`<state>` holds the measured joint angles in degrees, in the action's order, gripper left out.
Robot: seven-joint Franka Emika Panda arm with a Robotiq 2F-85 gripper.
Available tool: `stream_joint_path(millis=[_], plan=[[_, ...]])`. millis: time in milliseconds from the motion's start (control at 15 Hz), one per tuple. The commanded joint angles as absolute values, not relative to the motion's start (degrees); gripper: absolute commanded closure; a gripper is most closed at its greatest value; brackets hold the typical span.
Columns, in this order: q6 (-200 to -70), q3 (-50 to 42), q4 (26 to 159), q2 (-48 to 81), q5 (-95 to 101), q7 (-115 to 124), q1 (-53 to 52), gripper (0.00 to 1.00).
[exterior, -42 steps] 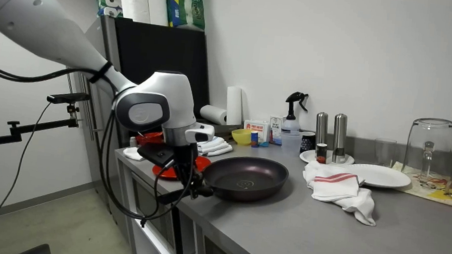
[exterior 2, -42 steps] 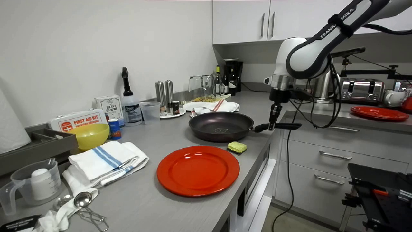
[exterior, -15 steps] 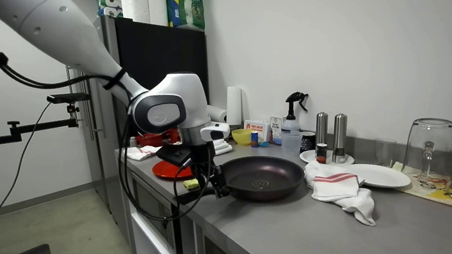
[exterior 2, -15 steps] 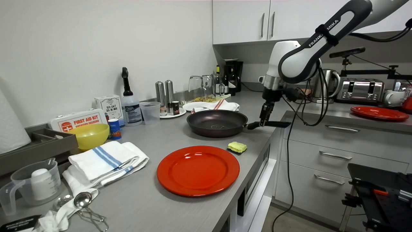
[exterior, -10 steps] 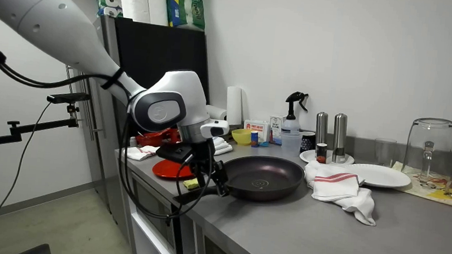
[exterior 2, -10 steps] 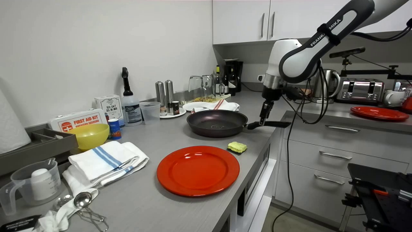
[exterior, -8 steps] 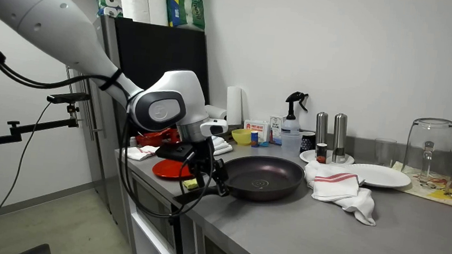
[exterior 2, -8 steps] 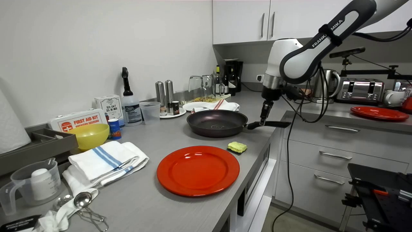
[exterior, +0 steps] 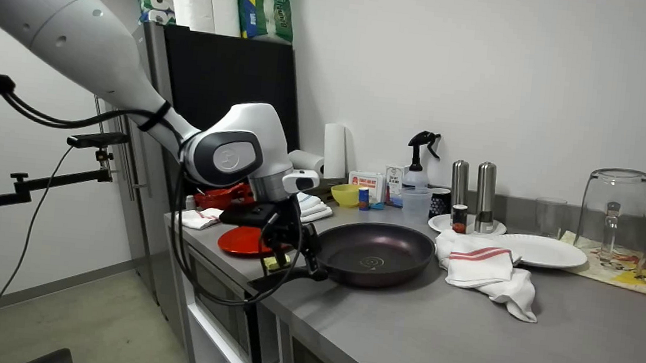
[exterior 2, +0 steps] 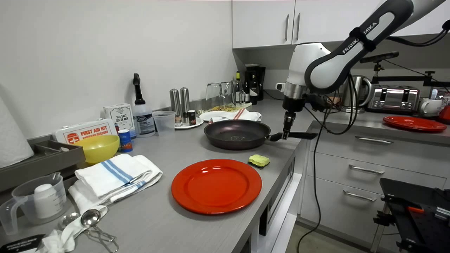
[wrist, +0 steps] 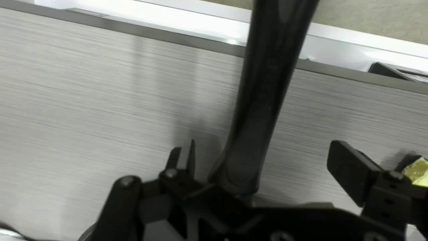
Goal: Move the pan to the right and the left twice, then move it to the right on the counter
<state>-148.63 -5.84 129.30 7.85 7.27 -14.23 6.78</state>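
The round black pan [exterior: 374, 256] rests flat on the grey counter [exterior: 478, 356]; it shows whole in an exterior view [exterior 2: 237, 135]. Its straight black handle [exterior 2: 303, 135] juts past the counter's front edge. My gripper [exterior 2: 285, 137] is down at the handle's inner part, close to the pan's rim. In the wrist view the open gripper [wrist: 263, 144] straddles the handle, with a gap between each finger and it. One finger pad [wrist: 349, 170] stands well off to the right, while the opposite finger [wrist: 191, 159] is nearer the handle. The pan's bowl is hidden there behind the gripper body.
A yellow sponge [exterior 2: 259, 160] and a red plate [exterior 2: 216, 186] lie on one side of the pan. On the opposite side are a crumpled white towel [exterior: 483, 268], a white plate [exterior: 541, 251] and upturned glass jars [exterior: 614, 215]. Cables [exterior: 175, 238] hang from the arm.
Nearly three seconds ago the pan sat nearer the red plate; it slid toward the towel with the gripper. During the last second the pan stayed put, the jaws spread, and the wrist shifted slightly.
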Motion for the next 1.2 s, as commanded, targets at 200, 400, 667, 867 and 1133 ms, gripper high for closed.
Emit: stream_joint_path(millis=[200,400,667,867,1133], plan=[[-149.8,-5.6,125.9,10.4,4.9,-14.0,7.4,0.0],[-150.1,-5.7,123.2,12.6,4.6,-12.7,7.8,0.0],[-149.7,-5.2,120.1,15.3,4.4,-11.5,7.6,0.0],[-149.0,-5.2,118.9,16.4,5.0,-11.0,7.5,0.0],[-146.9,-5.7,117.5,17.3,6.4,-10.9,7.3,0.0]])
